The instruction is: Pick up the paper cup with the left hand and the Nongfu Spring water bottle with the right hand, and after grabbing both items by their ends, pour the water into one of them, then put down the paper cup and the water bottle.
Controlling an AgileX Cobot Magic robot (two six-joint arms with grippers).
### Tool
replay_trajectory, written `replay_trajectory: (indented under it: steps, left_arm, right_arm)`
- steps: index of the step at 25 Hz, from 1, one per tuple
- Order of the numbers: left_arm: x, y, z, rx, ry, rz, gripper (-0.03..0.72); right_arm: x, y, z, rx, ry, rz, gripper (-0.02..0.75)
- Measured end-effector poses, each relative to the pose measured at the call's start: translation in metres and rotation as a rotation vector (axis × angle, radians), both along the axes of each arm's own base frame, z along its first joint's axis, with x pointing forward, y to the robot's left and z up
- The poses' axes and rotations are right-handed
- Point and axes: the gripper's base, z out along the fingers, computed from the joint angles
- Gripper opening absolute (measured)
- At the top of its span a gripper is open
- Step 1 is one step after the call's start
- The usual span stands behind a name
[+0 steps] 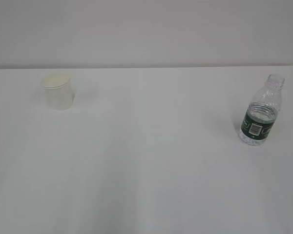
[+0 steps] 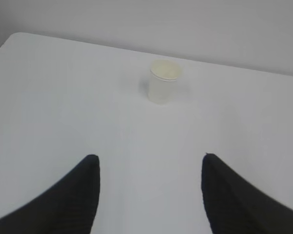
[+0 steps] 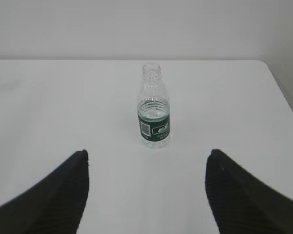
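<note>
small white paper cup (image 1: 57, 91) at ten o'clock, clear ribbed green-labelled water bottle (image 1: 260, 117) at three o'clock, both standing untouched; left gripper (image 2: 149, 187) and right gripper (image 3: 146, 187) spread wide, empty; every step remains.

You have the cup (image 1: 57, 91) standing upright on the surface (image 1: 151, 165) at far left, and the bottle (image 1: 261, 113) upright at far right, well apart from it. The left end effector (image 2: 149, 187) sits before the cup, the right end effector (image 3: 146, 187) before the bottle, neither touching.
</note>
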Motion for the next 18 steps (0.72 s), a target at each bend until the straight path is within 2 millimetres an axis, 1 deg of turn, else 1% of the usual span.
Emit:
replay_trajectory:
  steps: [5, 10, 15, 18]
  left_arm:
    - [0.002, 0.000, 0.004, 0.044, -0.045, -0.011, 0.463]
    - [0.006, -0.001, 0.007, 0.071, -0.084, -0.034, 0.462]
    - [0.017, -0.003, 0.009, 0.076, -0.090, -0.065, 0.461]
    - [0.023, -0.002, 0.012, 0.071, -0.119, -0.056, 0.461]
  right_arm:
    - [0.016, 0.003, 0.008, 0.056, -0.040, 0.017, 0.554]
    - [0.022, 0.004, 0.022, 0.090, -0.194, 0.016, 0.554]
    - [0.027, 0.007, 0.018, 0.172, -0.226, 0.031, 0.554]
    - [0.028, 0.008, 0.019, 0.202, -0.248, 0.035, 0.554]
